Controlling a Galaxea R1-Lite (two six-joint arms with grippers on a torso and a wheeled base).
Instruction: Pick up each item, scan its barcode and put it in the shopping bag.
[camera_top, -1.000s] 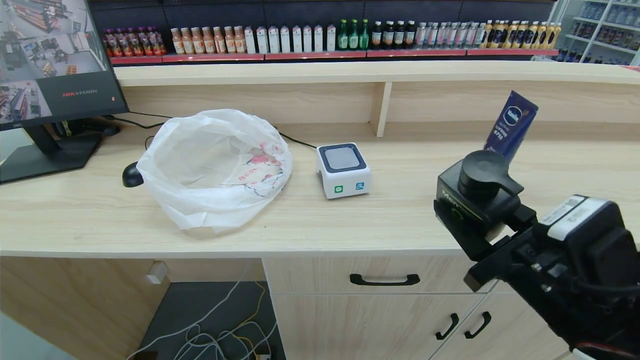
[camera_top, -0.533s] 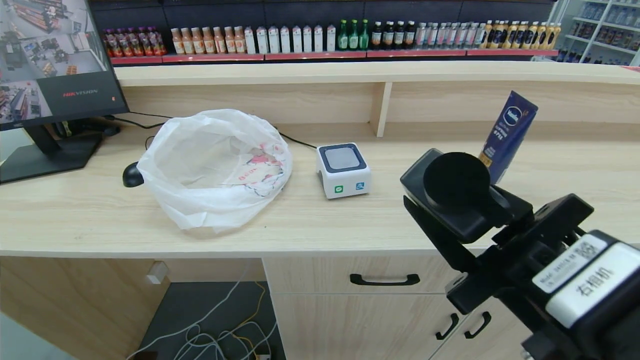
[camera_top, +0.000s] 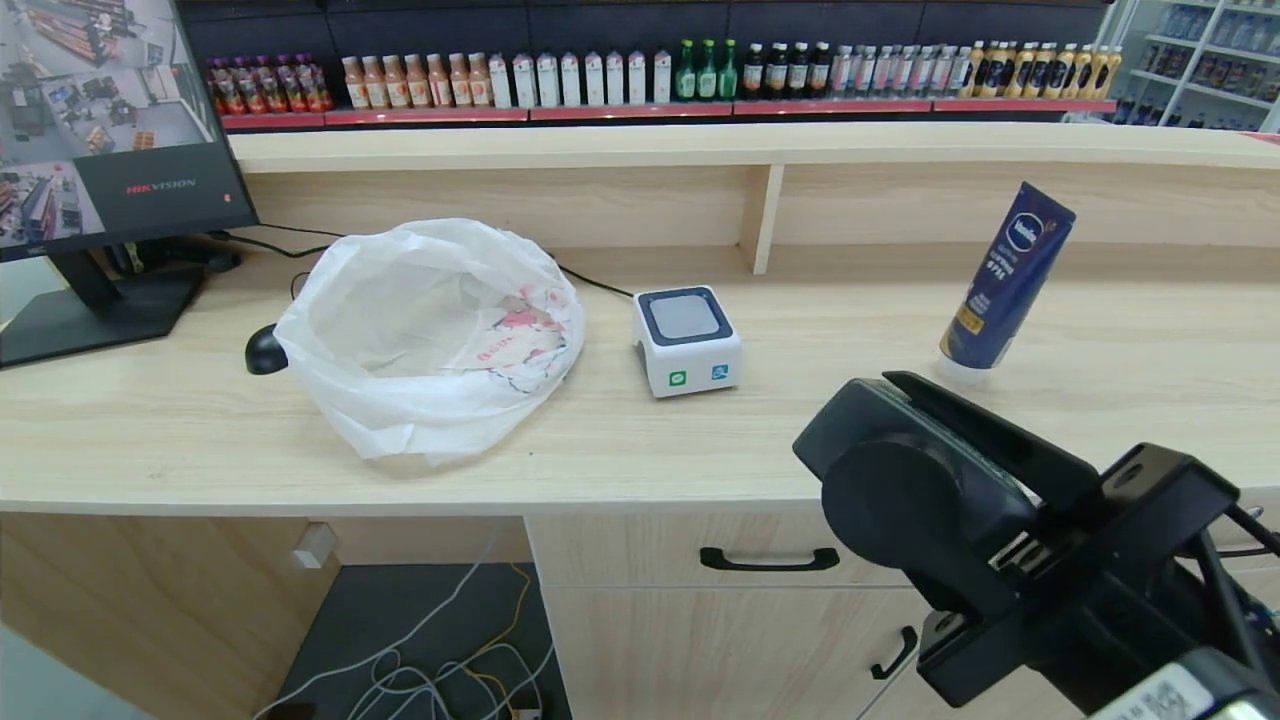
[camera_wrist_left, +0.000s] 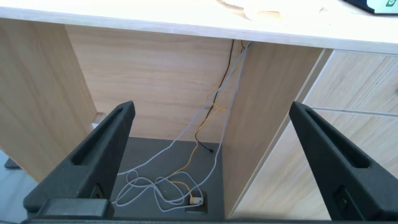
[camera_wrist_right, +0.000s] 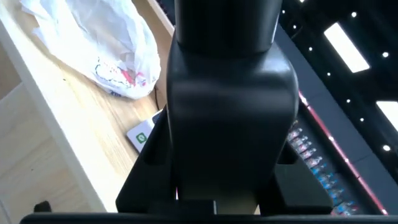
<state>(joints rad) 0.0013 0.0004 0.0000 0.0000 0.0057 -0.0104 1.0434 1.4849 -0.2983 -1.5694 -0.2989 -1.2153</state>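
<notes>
Right jaws grip a black bottle (camera_top: 900, 480); left jaws hang open. Scanning seems next: barcode toward the scanner (camera_top: 686, 340).

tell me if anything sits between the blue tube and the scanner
Nothing visible does. The blue tube stands on its cap at the counter's right, and bare counter runs from it to the scanner. The shopping bag lies open just past the scanner.

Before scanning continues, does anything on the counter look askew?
No: the blue tube stands on its cap, far right on the counter, upright. The shopping bag, the scanner and the black bottle in the right gripper look fine.
</notes>
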